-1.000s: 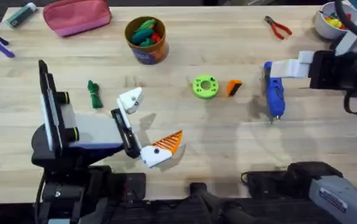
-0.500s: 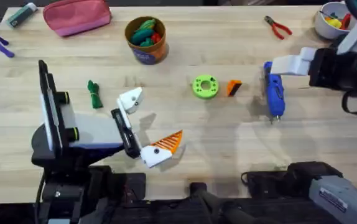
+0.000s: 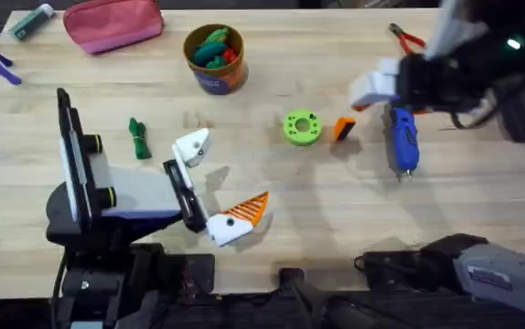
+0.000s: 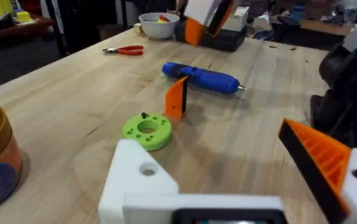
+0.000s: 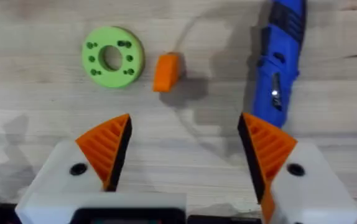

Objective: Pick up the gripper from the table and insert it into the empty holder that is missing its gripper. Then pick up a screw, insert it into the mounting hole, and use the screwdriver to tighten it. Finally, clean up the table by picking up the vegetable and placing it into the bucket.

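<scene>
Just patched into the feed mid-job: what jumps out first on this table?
The right gripper, its orange-padded fingers spread open, hangs over the table's right side above the small loose orange plastic wedge, which stands between the bright green round disc with holes and the blue pen-shaped powered screwdriver. At lower left, the left gripper shows one all-white finger block lacking its orange tip.

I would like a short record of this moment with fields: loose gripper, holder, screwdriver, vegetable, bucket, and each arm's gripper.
loose gripper: orange wedge on the table, between green disc and screwdriver
holder: all-white finger block on the left gripper, no orange pad
screwdriver: blue, lying on the table
vegetable: dark green, on the table
bucket: brown cup, holds toys
right gripper: open, above the wedge
</scene>
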Controlling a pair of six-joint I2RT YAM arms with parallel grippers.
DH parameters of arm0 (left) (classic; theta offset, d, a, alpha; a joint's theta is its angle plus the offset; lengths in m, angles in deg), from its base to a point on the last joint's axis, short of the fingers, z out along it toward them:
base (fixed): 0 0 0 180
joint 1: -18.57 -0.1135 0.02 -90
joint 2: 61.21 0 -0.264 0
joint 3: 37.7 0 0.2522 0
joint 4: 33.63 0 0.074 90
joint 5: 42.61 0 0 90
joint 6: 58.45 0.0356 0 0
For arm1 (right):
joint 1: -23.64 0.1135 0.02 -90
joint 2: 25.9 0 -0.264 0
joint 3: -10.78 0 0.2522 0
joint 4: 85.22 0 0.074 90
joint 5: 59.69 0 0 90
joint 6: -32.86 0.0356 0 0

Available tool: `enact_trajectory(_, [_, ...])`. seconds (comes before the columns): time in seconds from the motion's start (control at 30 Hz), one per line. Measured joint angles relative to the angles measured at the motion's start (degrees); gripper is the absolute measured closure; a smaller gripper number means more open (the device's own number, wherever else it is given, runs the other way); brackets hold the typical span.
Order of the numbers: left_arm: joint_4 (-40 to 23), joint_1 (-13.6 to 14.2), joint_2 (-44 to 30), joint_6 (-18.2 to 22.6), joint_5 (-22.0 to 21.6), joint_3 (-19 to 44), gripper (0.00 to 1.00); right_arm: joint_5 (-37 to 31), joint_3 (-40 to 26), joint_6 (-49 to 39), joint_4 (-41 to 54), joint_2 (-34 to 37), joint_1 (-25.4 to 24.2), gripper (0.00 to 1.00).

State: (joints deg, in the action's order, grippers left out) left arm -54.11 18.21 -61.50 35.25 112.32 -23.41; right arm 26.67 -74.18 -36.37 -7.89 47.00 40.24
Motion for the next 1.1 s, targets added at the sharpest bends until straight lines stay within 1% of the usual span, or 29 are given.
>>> enact_trajectory(0.17, [0.0,0.0,0.0,0.0,0.0,0.0,0.014,-0.02,-6.35,2.42,2.87,8.22,3.86,0.008])
enact_trajectory(0.27, [0.0,0.0,0.0,0.0,0.0,0.0,0.014,-0.02,-7.95,3.12,3.53,11.58,4.83,0.008])
enact_trajectory(0.6, [0.0,0.0,0.0,0.0,0.0,0.0,0.014,-0.02,-8.18,3.45,3.69,19.81,4.99,0.008])
enact_trajectory(0.9, [0.0,0.0,0.0,0.0,0.0,0.0,0.015,-0.02,-8.18,3.47,0.68,24.19,4.99,0.016])
enact_trajectory(1.1, [0.0,0.0,0.0,0.0,0.0,0.0,0.015,-0.02,-8.18,3.5,-0.19,26.83,4.99,0.049])
